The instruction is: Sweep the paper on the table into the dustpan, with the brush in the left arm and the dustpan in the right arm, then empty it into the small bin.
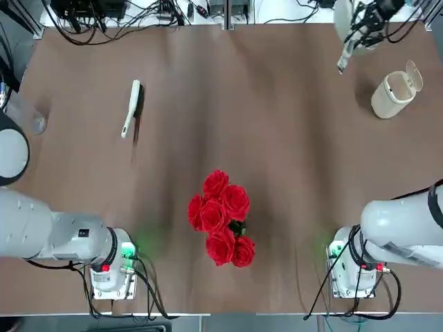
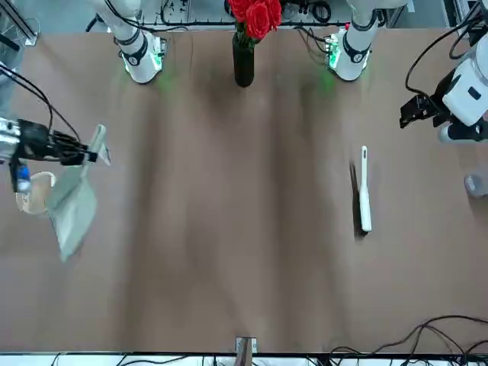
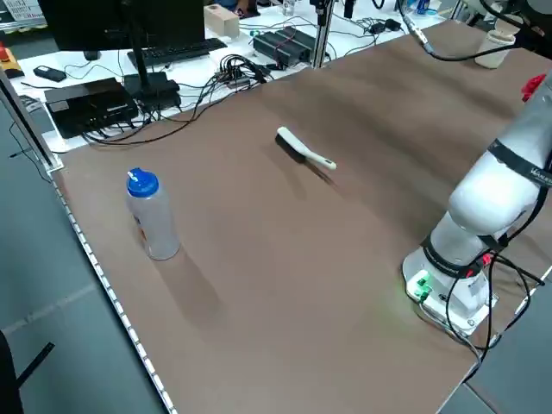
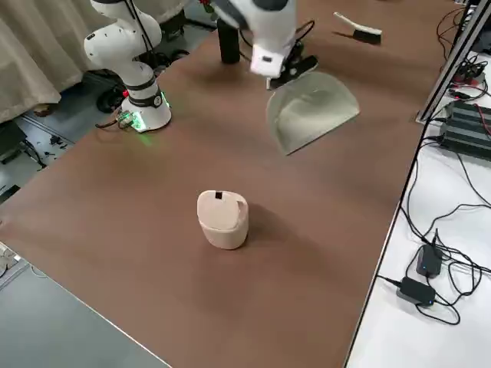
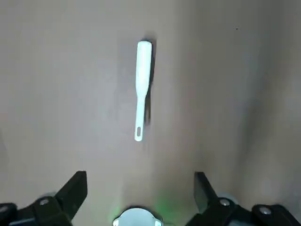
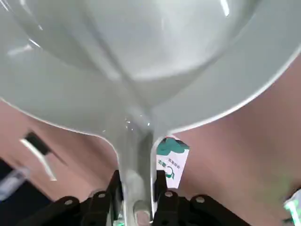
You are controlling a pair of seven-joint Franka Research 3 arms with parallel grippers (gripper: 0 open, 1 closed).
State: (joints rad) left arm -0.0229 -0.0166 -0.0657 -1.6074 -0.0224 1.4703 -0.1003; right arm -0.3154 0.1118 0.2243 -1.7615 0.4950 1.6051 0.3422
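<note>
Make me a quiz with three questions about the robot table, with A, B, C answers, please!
1. Where is the brush?
A. Lying on the table
B. In the left gripper
C. Inside the small bin

2. What colour are the roses?
A. Yellow
B. Red
C. White

3. What is the right gripper doing?
A. Hanging open and empty
B. Holding the dustpan by its handle
C. Holding a bottle

Answers:
1. A, the brush lies flat on the brown top, with the left gripper open and away from it.
2. B, the top view shows a bunch of red blooms.
3. B, the right wrist view shows it shut on the dustpan's handle, and the pan hangs in the air near the small bin.
</note>
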